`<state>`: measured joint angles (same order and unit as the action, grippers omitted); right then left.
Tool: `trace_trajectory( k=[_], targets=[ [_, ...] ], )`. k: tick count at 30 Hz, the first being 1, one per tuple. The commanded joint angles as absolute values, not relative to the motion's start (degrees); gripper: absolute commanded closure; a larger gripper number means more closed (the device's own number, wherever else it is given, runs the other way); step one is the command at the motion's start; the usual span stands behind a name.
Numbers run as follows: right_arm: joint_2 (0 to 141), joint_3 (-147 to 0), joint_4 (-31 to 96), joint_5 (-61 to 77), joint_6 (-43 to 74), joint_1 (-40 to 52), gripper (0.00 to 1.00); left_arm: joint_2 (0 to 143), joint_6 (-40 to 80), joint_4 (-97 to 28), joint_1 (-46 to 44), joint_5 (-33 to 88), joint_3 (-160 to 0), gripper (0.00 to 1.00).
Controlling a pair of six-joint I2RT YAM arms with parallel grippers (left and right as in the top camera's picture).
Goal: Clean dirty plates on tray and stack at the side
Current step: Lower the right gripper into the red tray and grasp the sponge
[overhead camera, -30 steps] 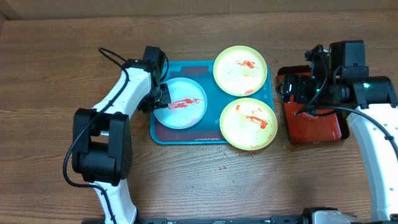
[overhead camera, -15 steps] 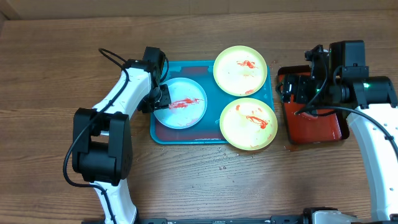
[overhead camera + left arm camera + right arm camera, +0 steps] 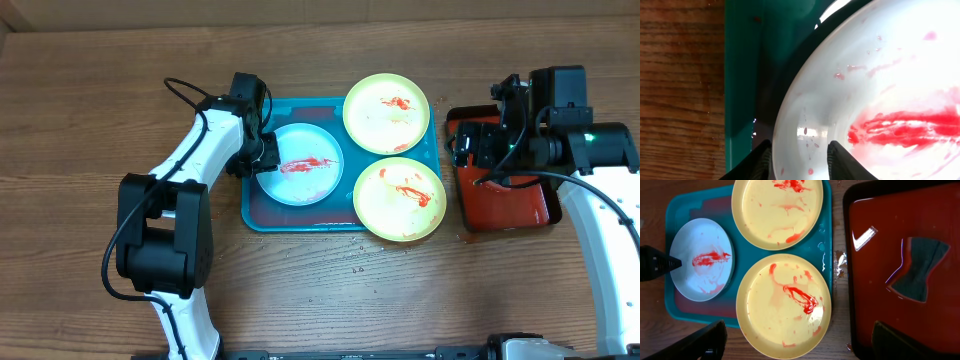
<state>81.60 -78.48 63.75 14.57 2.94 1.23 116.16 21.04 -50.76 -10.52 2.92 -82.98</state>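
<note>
On the wooden counter (image 3: 90, 100), a large turquoise rectangular plastic tray (image 3: 262, 215) with a raised rim carries three small round plastic plates, each smeared with red sauce. The light blue plate (image 3: 300, 165) lies in the tray's 9 o'clock half. One yellow-green plate (image 3: 387, 100) sits at the 1 o'clock corner and overhangs the far rim. The second yellow-green plate (image 3: 399, 198) sits at 4 o'clock, overhanging the near rim, just beside the first.

The left gripper (image 3: 262, 155) is at the light blue plate's 9 o'clock edge. In the left wrist view its two dark fingers (image 3: 762, 162) stand on either side of the plate's rim, one outside over the tray floor and one on the pale inner surface, still part open around that rim. A dark shadow runs under the rim there.

The right gripper (image 3: 468, 142) hangs over a smaller dark red tray with a black rim (image 3: 510, 205), at 3 o'clock of the turquoise one and just beside it. Its fingers are spread wide and hold nothing. A dark grey bow-shaped piece (image 3: 917, 267) lies in the red tray.
</note>
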Motion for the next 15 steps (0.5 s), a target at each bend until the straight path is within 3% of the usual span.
trace_trajectory(
  k=[1,15],
  targets=[
    [81.4,-79.9,63.6,14.0,2.5,1.5,0.06,117.0,19.3,-50.6,-11.0,-0.2,-82.6,0.62],
    [81.4,-79.9,63.6,14.0,2.5,1.5,0.06,117.0,19.3,-48.6,-11.0,-2.9,-82.5,0.76]
  ],
)
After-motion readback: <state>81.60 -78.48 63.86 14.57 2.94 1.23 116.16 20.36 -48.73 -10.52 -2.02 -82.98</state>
